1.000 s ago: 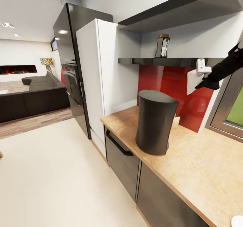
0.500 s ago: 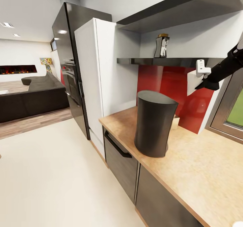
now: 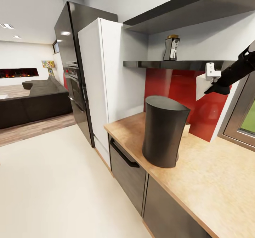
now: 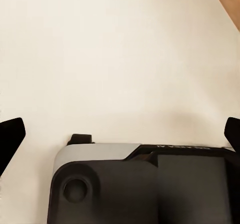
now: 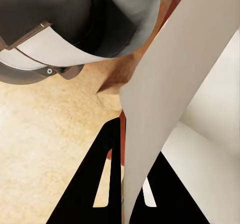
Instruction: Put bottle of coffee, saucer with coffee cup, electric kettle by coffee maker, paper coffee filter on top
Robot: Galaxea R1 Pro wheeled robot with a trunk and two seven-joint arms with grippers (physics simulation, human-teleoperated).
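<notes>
Right tool (image 3: 213, 76) pinches paper coffee filter (image 3: 202, 86) above and beyond coffee maker (image 3: 164, 132), which stands on tabletop (image 3: 212, 181). Left tool (image 4: 120, 134) spread, idle. Advice: bring filter over maker's flat top, lower level, then release.

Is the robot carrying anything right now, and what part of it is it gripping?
Yes. The right gripper pinches the white paper coffee filter by its lower edge. The left gripper is open, with nothing between its fingers.
</notes>
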